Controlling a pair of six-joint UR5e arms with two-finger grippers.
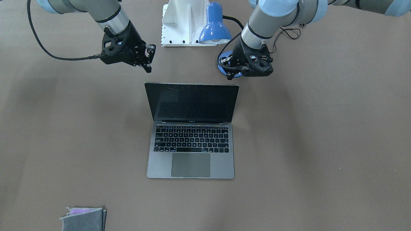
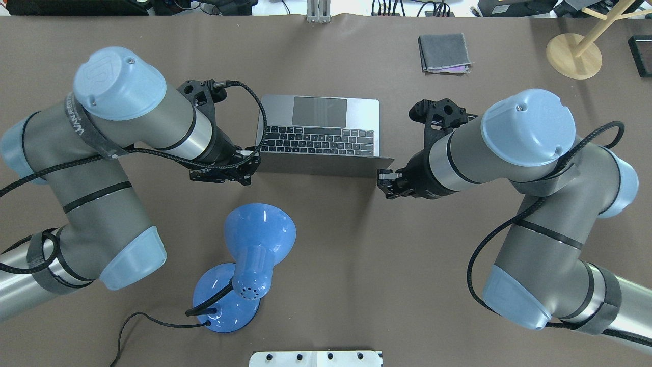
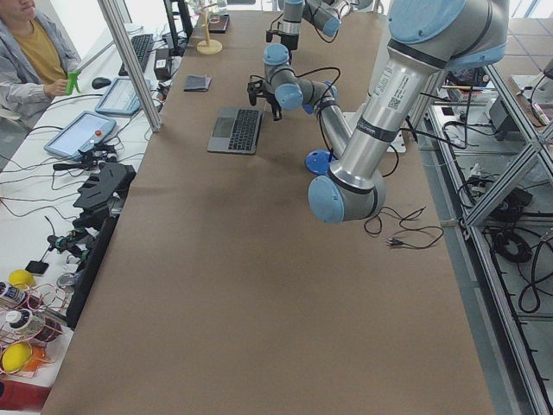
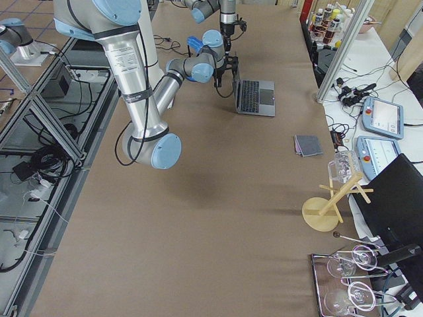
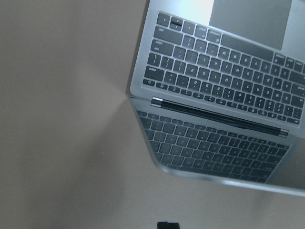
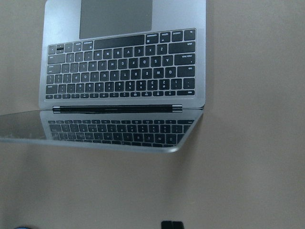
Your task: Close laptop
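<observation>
Mid-table: laptop (image 1: pixel 190 131) open, lid up, screen dark.
I've got the left gripper (image 1: pixel 231 66) and right gripper (image 1: pixel 147 58) just behind the lid's two top corners, not touching; jaws look closed on nothing, tho views are poor.

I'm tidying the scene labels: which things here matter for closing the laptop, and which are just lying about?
For the job:
- laptop, lid open
- left claw, behind the lid's corner, touching nothing
- right claw, behind the other corner, touching nothing

Lying about:
- blue lamp
- folded grey cloth
- wooden stand
</observation>
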